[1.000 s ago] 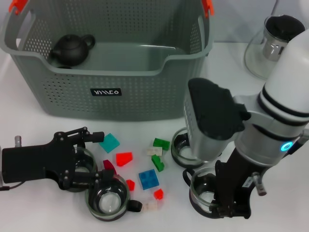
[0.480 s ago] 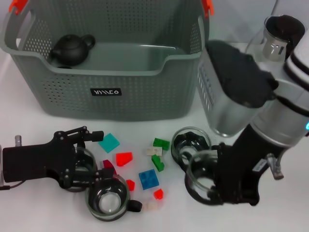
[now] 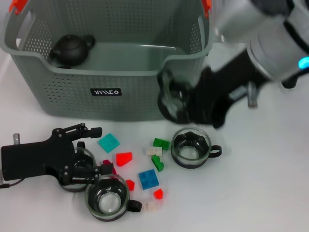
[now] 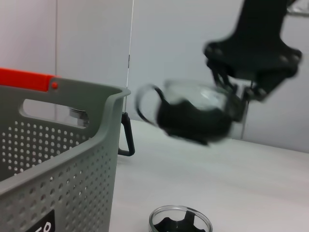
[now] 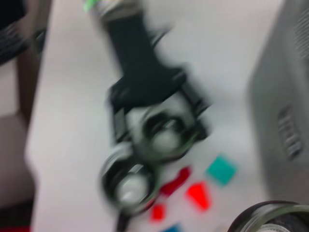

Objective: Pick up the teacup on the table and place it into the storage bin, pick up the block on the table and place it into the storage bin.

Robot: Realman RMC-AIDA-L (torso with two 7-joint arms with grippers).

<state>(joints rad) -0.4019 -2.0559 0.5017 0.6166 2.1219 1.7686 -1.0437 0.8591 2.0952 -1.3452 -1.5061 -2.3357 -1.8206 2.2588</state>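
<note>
Your right gripper (image 3: 186,104) grips a glass teacup (image 3: 175,99), nearly upright, mouth up, by the storage bin (image 3: 111,72) front wall, beside its unreadable white-lettered black label (image 3: 106,92). Left gripper (image 3: 84,154): jaws spread above a table cup.

Four glass teacups (image 3: 191,147), ten-odd small blocks (image 3: 148,179), one storage bin (image 3: 72,92), two teapots (image 3: 71,50).

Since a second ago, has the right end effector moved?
Yes. The right end effector, shut on a glass teacup, rose from the table's near right toward the storage bin front wall.
</note>
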